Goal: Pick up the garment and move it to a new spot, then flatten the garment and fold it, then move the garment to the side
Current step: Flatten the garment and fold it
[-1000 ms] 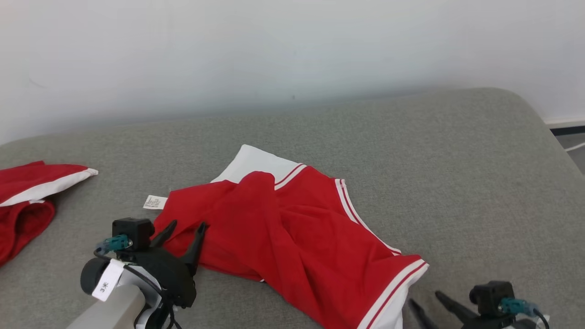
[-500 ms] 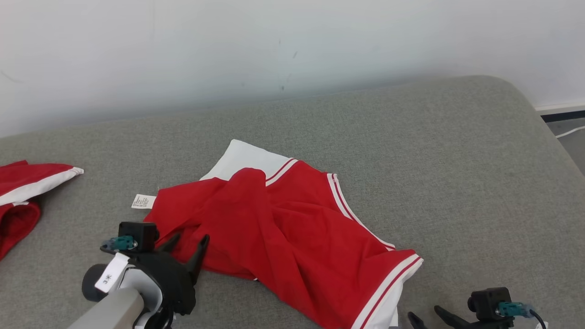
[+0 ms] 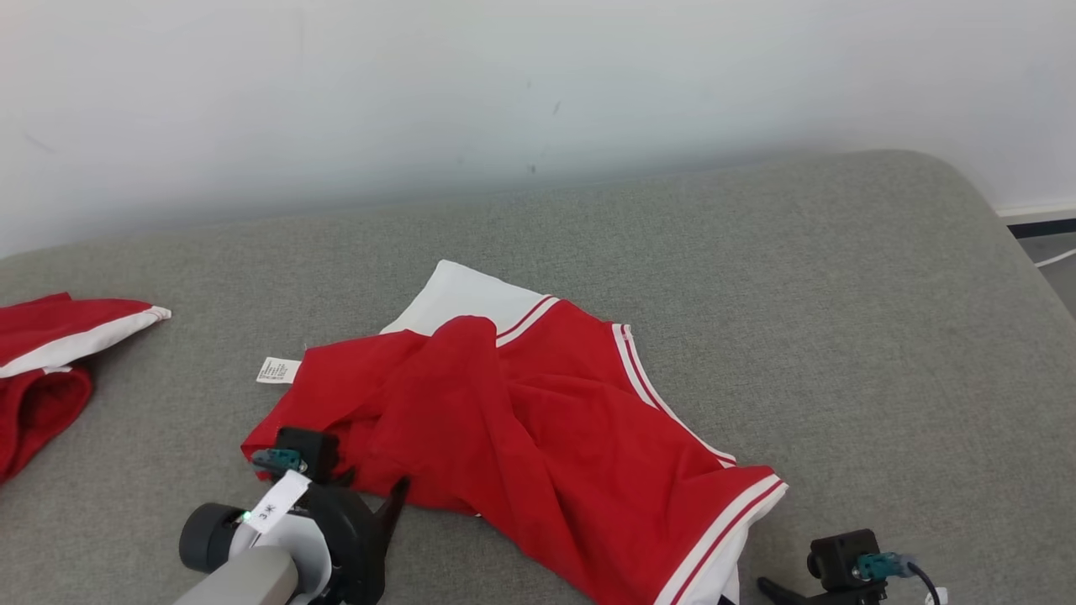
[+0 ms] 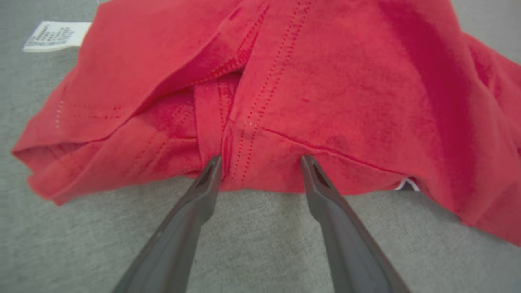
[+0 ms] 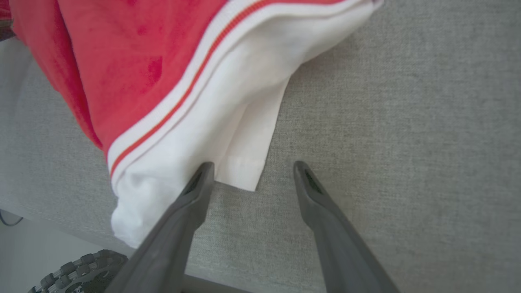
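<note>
Red garment point(image 3: 538, 420) lies crumpled on the grey cushion point(image 3: 841, 294), both arms at its near edge
Left gripper point(image 4: 261, 162) spread wide, fingertips touching the garment's red hem; right gripper point(image 5: 253, 167) spread, empty, just beside its white corner; beyond the garment, a white wall point(image 3: 538, 84)

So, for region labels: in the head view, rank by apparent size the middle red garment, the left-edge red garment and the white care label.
1. middle red garment
2. left-edge red garment, partly cut off by the frame
3. white care label
</note>
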{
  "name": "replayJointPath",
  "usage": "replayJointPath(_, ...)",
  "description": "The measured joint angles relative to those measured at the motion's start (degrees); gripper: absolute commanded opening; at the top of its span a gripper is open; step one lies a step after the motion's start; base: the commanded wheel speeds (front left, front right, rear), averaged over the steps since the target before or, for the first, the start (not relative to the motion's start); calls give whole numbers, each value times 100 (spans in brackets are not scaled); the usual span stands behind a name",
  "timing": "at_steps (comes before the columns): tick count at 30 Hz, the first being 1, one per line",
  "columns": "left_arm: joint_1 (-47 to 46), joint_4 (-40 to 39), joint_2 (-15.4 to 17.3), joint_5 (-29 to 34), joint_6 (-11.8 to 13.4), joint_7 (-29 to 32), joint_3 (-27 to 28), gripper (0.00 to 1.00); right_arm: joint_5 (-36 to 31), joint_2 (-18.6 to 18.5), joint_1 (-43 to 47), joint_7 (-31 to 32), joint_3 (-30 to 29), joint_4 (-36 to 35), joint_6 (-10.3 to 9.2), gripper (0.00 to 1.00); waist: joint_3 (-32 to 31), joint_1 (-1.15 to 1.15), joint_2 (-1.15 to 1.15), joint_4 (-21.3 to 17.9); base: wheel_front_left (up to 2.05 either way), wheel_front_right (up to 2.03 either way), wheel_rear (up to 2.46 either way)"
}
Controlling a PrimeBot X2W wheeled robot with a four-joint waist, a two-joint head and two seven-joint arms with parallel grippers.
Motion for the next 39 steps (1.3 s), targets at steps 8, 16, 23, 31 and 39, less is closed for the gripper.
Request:
replayJointPath(8, -250, 208, -258, 172, 36, 98, -138, 100, -86, 104, -23, -21, 118, 326, -76, 100, -53, 0, 0, 88, 0, 0, 0)
replayJointPath(16, -463, 372, -325, 374, 112, 43, -215, 100, -182, 196, -159, -37, 193, 575, -75, 60, -64, 0, 0, 112, 0, 0, 0)
replayJointPath(23, -437, 676, -490, 288, 69, 121, -190, 0, -185, 370, -372, -89, 219, 855, -60, 0, -45, 0, 0, 91, 0, 0, 0)
replayJointPath(31, -442, 765, -479, 121, -26, -142, 68, 0, -118, 399, -536, -253, 87, 913, 69, 0, -58, 0, 1, 76, 0, 0, 0)
replayJointPath(39, -466, 563, -165, -444, -277, -575, 680, 0, 112, -32, -756, -455, -372, 635, 263, 0, -181, 0, 0, 81, 0, 0, 0)
